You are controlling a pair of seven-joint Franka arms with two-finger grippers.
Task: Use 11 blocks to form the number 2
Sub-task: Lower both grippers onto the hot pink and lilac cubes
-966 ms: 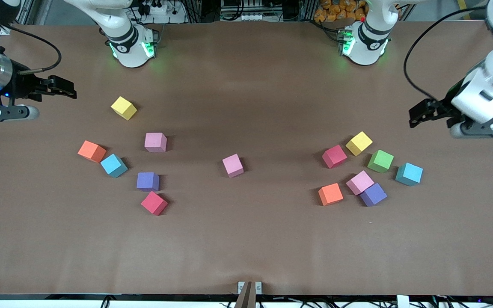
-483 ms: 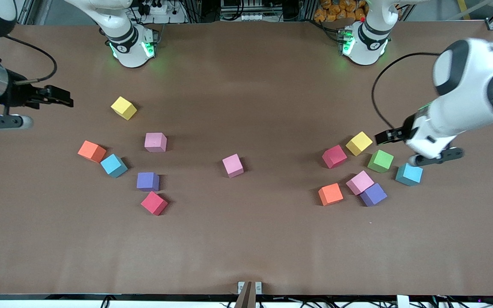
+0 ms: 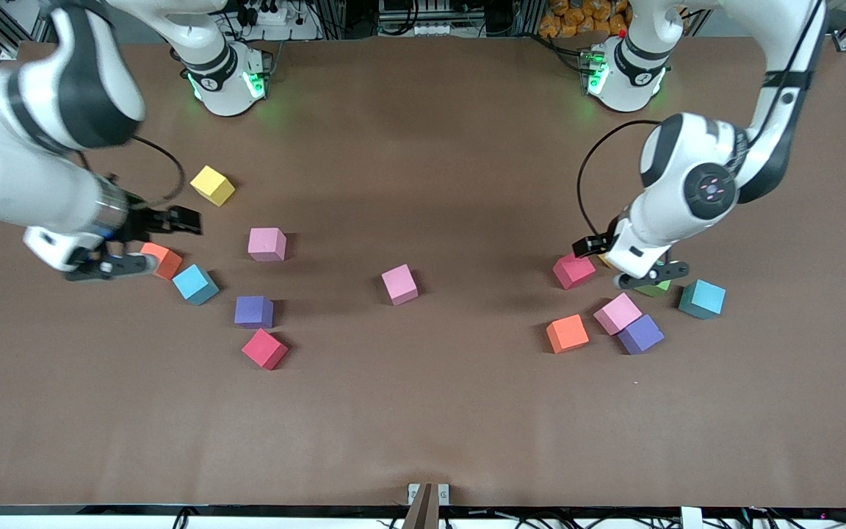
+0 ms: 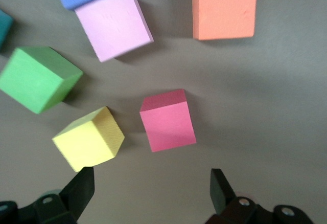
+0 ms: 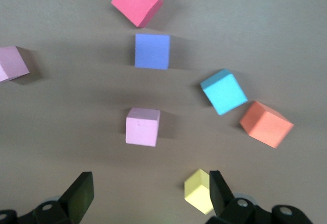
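Fourteen blocks (image 3: 400, 284) are sitting scattered, no 2 forming yet. Left gripper (image 4: 150, 188) is hovering wide open, empty, over the red block (image 3: 573, 270); right gripper (image 5: 148, 193), open too, over the orange block (image 3: 164, 260). Next: lowering squarely.

The table (image 3: 423, 411) is plain matte brown. Scattered blocks: yellow block (image 3: 212, 185), pink block (image 3: 267, 244), orange block (image 3: 568, 333), teal block (image 3: 702, 299), purple block (image 3: 254, 311), red block (image 3: 264, 349), green block (image 4: 38, 79). All solid colours, no patterns. Arms are white with black joints.
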